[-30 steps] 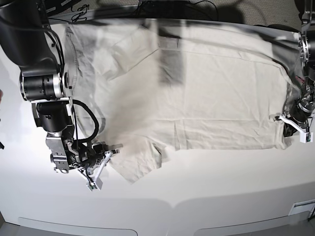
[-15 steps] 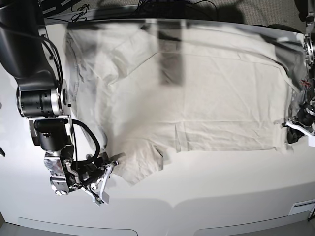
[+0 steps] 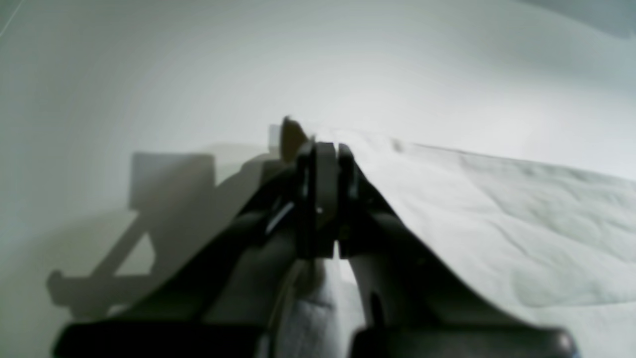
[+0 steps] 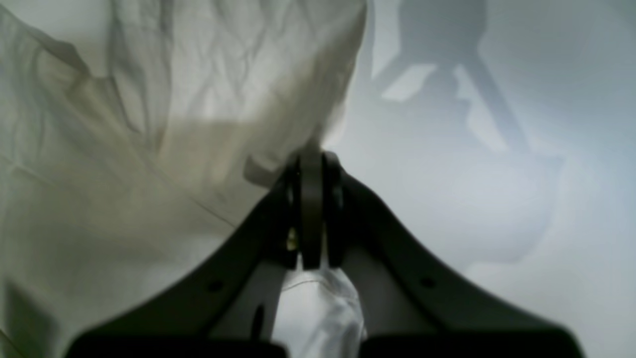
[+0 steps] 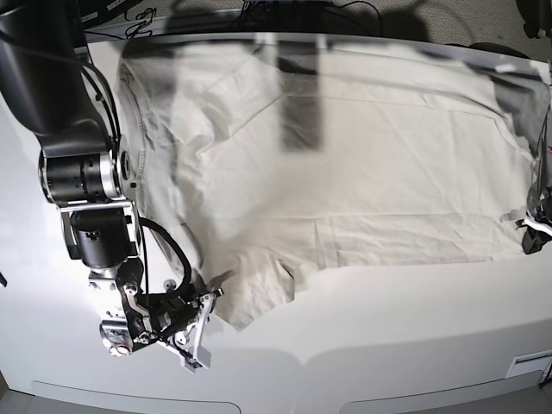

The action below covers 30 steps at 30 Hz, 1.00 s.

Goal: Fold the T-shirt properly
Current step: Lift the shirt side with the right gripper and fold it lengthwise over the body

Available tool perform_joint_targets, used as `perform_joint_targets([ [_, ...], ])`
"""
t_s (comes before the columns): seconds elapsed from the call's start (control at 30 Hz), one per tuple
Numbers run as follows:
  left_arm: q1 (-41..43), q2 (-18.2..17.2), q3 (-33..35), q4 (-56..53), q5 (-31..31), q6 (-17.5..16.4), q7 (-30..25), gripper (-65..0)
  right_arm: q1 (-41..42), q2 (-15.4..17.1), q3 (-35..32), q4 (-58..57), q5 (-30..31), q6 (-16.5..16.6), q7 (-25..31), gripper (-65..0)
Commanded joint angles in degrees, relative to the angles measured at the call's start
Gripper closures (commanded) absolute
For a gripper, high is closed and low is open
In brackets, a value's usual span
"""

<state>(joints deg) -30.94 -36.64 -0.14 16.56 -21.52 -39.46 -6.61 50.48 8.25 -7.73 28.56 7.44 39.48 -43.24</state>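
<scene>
The pale beige T-shirt lies spread and wrinkled across the white table. My right gripper, at the left of the base view, is shut on a front corner of the cloth beside a short sleeve. In the right wrist view its jaws pinch a fold of T-shirt, lifted off the table. My left gripper, at the base view's right edge, is shut on the T-shirt's edge. The left wrist view shows these jaws clamped on cloth that slopes down to the right.
The right arm's black body stands over the table's left side. Dark cables lie beyond the back edge. A small white label sits at the front right corner. Bare table runs along the front.
My right gripper has pulled its corner of the T-shirt toward the front edge. My left gripper has drawn the other edge further right, and the cloth has stretched out flatter.
</scene>
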Motion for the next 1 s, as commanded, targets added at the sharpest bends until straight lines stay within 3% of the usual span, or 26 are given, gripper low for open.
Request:
perform_joint_targets([
  [0.0,-1.6,-1.5,-0.1,1.9,-1.3,-0.5,-0.9,0.0,2.6,0.2,0.2,1.9,0.7,0.3,0.7,0.0],
  [0.17,-1.5,-1.5,-0.1,6.4,-2.9,-0.5,2.1,0.0,0.5,0.1,0.2,8.3,0.7,0.0,0.7,0.0],
  [0.4,-1.2,-1.5,-0.1,7.6,-7.0,-0.5,2.5,0.0,-10.7,0.3,0.2,28.8,3.2,-2.7,0.4,0.0],
  [0.67,2.6,-2.6,-0.3,7.8,-7.1,-0.5,-0.5,0.0,-22.3,5.0,0.2,47.0,10.8,-4.0,-4.1,0.0],
  [0.83,3.9,-4.1,-0.3,7.9,-7.5,-0.5,-0.5,0.0,-29.5,7.0,1.9,57.3,11.0,-6.0,-5.6,0.0],
  [0.97,5.9,-5.4,-0.3,8.7,-11.3,-0.5,-0.5,0.0,-34.9,7.0,5.6,62.3,12.1,-6.1,-5.7,0.0],
])
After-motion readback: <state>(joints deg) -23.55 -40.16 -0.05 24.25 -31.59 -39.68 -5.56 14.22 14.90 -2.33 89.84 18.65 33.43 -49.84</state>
